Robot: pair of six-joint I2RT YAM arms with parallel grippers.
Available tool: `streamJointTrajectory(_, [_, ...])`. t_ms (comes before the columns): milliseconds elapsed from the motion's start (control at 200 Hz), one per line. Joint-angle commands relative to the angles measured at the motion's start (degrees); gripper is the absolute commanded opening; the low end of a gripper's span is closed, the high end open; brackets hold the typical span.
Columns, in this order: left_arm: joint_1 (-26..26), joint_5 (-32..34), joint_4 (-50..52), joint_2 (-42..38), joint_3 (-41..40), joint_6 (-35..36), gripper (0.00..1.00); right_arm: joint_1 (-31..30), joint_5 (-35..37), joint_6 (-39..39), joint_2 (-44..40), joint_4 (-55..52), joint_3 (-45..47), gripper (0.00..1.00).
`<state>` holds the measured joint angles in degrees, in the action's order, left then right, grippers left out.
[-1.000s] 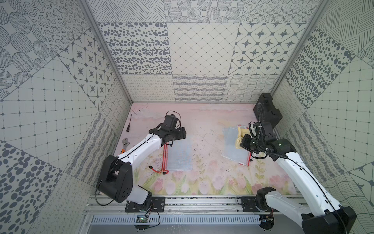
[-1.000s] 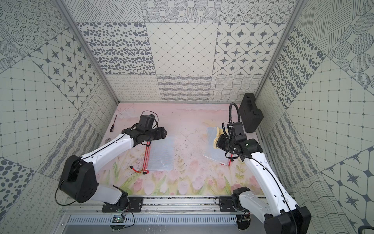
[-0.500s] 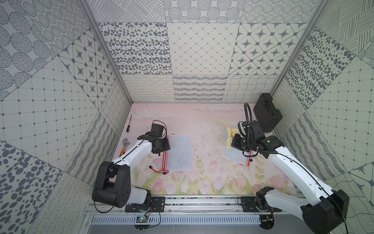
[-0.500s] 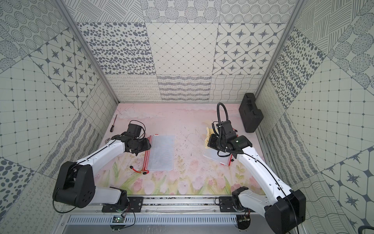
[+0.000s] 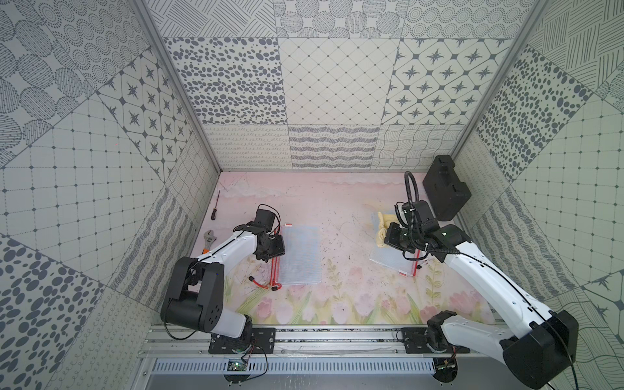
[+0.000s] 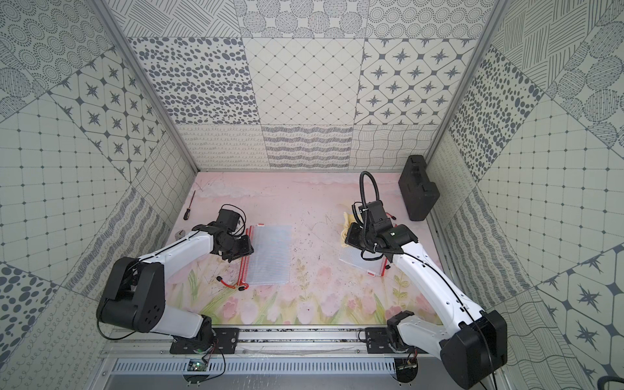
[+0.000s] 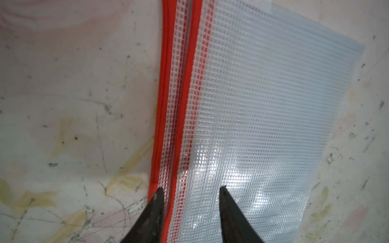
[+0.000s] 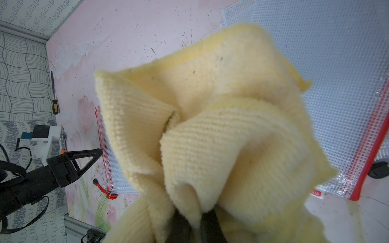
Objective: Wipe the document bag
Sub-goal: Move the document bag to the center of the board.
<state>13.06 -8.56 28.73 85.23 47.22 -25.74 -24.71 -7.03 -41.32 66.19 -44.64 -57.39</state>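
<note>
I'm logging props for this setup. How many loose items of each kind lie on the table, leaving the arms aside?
document bags: 2
yellow cloth: 1
screwdriver: 1
wrench: 1
black case: 1
Total: 6

Pink floral-print bench (image 5: pixel 337 209), scuffed. On it: clear mesh red-zip document bag (image 5: pixel 301 255), second mesh bag (image 5: pixel 388 264), slim screwdriver (image 5: pixel 215 210), metal wrench (image 5: pixel 210 237), black plastic case (image 5: pixel 445 192).

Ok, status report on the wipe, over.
Left tool open, straddling zipper edge of one document bag. Right tool shut on yellow cloth, over other document bag. Wrench, screwdriver well aside.
</note>
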Motion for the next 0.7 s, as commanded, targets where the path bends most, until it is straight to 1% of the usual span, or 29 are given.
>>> streamJointTrajectory(0, [-0.3, 0.1, 0.5, 1.8, 0.1, 1.3, 0.42, -0.6, 0.4, -0.3, 0.6, 2.5, -1.5, 0.0])
streamJointTrajectory(120, [-0.3, -0.1, -0.1, 3.7, 0.2, 1.5, 0.4, -0.6, 0.4, -0.3, 0.9, 2.5, -1.6, 0.0])
streamJointTrajectory(235, [-0.3, -0.7, -0.8, 5.1, 0.2, 1.4, 0.32, -0.8, 0.5, -0.3, 1.1, 2.5, -1.6, 0.0])
streamJointTrajectory(335, [-0.2, -0.6, -1.1, 5.6, 0.1, 1.4, 0.3, -1.0, 0.5, -0.3, 1.2, 2.4, -1.7, 0.0])
streamJointTrajectory(380, [-0.3, -0.3, -0.9, 5.5, 0.1, 1.5, 0.26, -1.0, 0.6, -0.3, 1.1, 2.3, -1.8, 0.0])
streamJointTrajectory(480, [-0.3, 0.3, -0.2, 4.9, 0.3, 1.6, 0.07, -1.1, 0.7, -0.4, 1.2, 2.3, -1.9, 0.0])
streamJointTrajectory(550, [-0.3, 1.1, 0.5, 3.9, 0.5, 1.9, 0.0, -1.2, 0.7, -0.4, 1.4, 2.4, -2.0, 0.0])
streamJointTrajectory(695, [-0.2, 2.6, 3.2, 1.8, 1.7, 2.2, 0.0, -1.5, 0.4, -0.4, 2.0, 2.9, -2.3, 0.0])
